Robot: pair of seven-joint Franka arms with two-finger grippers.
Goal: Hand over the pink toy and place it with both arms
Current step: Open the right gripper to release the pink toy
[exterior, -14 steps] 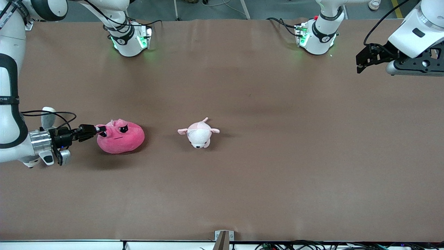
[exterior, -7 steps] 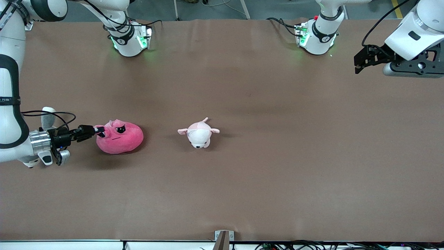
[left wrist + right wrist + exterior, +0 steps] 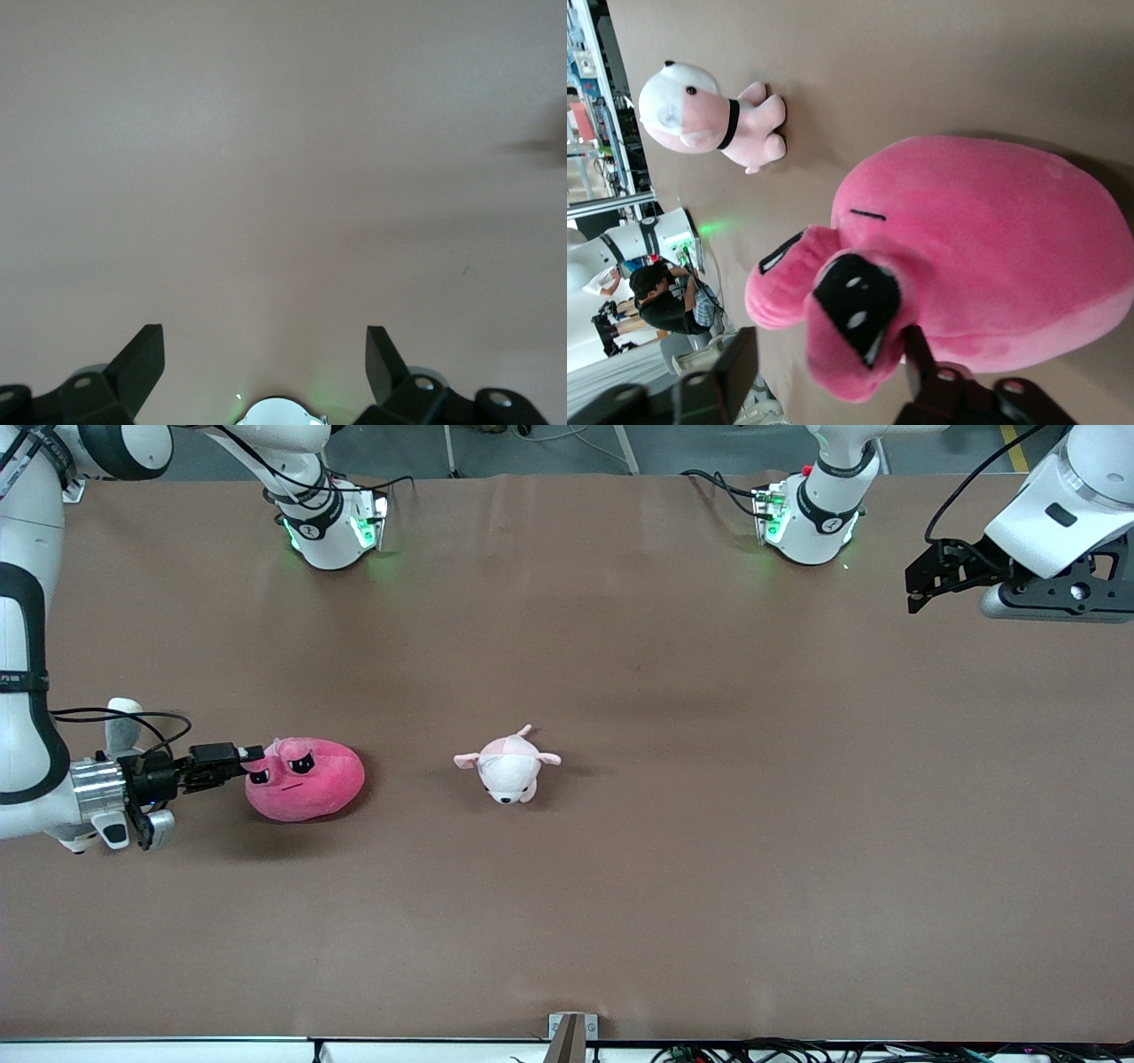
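Observation:
The pink toy (image 3: 306,779) lies on the brown table toward the right arm's end, its frowning face up. My right gripper (image 3: 252,758) is low at the toy's end, open, with the toy's eye ridge between its spread fingers (image 3: 741,354). In the right wrist view the pink toy (image 3: 992,257) fills the middle and the right gripper (image 3: 829,347) straddles its dark eye patch. My left gripper (image 3: 918,590) hangs open over the table's edge at the left arm's end; the left wrist view shows the left gripper (image 3: 265,341) with table and a rounded white part between its fingers.
A small pale pink-and-white animal plush (image 3: 507,766) lies at mid-table, beside the pink toy toward the left arm's end; this small plush (image 3: 700,111) also shows in the right wrist view. A grey-and-white plush (image 3: 122,722) pokes out by the right wrist. The arm bases (image 3: 330,522) stand along the table's edge farthest from the front camera.
The right gripper has opened and let go of the pink toy's brow, pulling back slightly. The toy has settled on the table. The left arm has barely moved.

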